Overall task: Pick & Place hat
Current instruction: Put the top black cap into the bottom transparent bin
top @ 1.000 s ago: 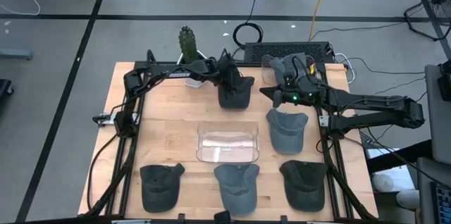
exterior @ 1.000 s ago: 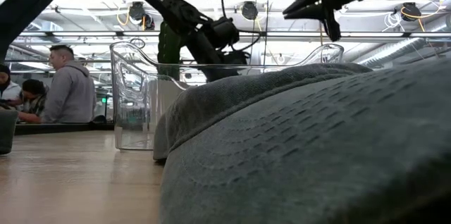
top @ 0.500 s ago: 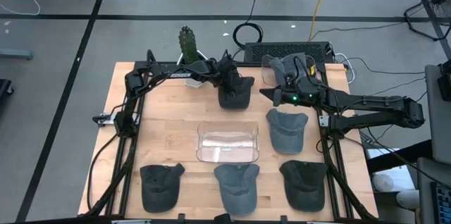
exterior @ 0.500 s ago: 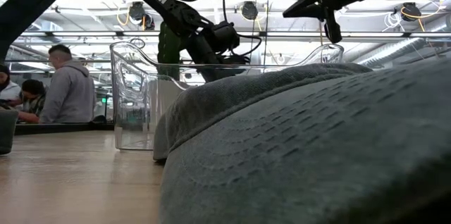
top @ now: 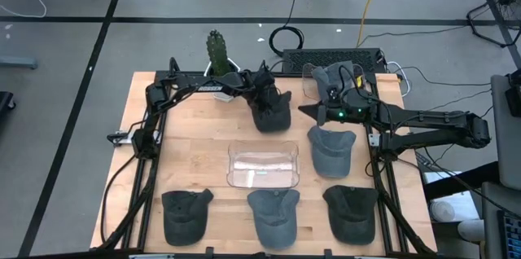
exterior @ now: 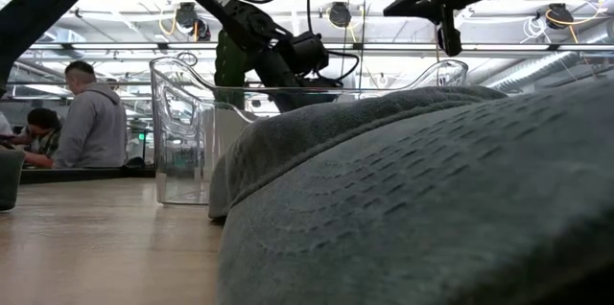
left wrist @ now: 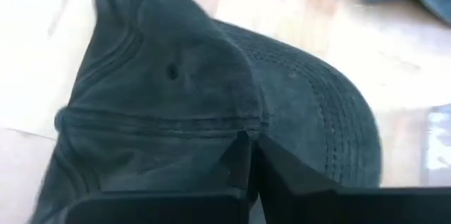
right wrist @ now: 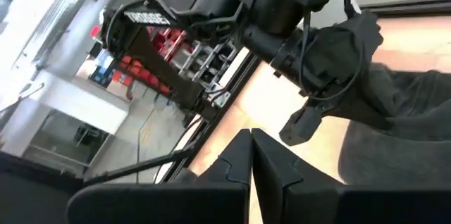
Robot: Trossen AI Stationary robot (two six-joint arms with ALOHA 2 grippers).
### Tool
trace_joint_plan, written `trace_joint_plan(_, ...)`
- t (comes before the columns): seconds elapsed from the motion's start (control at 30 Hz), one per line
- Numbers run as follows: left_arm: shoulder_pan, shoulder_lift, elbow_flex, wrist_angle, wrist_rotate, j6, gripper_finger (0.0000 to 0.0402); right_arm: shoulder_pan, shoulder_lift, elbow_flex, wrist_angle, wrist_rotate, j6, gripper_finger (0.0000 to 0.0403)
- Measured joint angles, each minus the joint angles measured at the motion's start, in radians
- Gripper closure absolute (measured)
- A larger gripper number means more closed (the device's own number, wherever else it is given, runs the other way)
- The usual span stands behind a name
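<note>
Since a second ago, your left gripper (left wrist: 248, 155) has gone from spread wide to pinched down on the crown of the dark hat (top: 272, 109) at the back centre of the table (top: 195, 145), and that hat now looks bunched and slightly turned. From the wrist camera its fingers meet in a fold of fabric right at the crown seam, so the hat sits directly under and around the fingertips, brim running away from the wrist toward the clear bin (top: 263, 166). The bin lies just in front of the hat, between it and the 3 hats along the near edge. Your left arm reaches in from the table's left rear, forearm sloping down toward the gripper. Your right gripper (top: 310, 109) hovers closed and empty, just beside the hat on its right; it probably plays no part yet.
</note>
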Motion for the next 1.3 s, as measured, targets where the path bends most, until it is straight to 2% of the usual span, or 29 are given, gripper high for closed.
trace_joint_plan(0.23,-0.029,-0.099,-0.001,-0.074,0.001,-0.001,0.0395,0.002,-0.020,0.000,-0.002,-0.069,-0.070,0.0403)
trace_joint_plan(0.43,-0.095,-0.229,-0.001,-0.102,-0.038,0.005,0.0396,-0.004,-0.084,-0.001,0.017,-0.065,-0.115,0.0403)
trace_joint_plan(0.7,-0.253,-0.362,0.000,-0.141,-0.093,-0.008,0.0397,0.011,-0.169,0.001,0.190,-0.038,-0.189,0.0403)
trace_joint_plan(0.83,-0.335,-0.414,0.000,-0.132,-0.133,-0.079,0.0393,0.013,-0.198,0.000,0.151,-0.046,-0.199,0.0403)
trace_joint_plan(1.07,-0.478,-0.446,0.000,-0.131,-0.177,-0.147,0.0396,0.019,-0.211,0.000,0.070,-0.127,-0.198,0.0403)
trace_joint_plan(1.2,-0.539,-0.436,0.000,-0.134,-0.294,-0.187,0.0386,0.027,-0.211,0.000,0.029,-0.150,-0.219,0.0403)
trace_joint_plan(1.3,-0.575,-0.436,0.000,-0.178,-0.403,-0.202,0.0393,0.034,-0.211,0.000,0.001,-0.150,-0.230,0.0403)
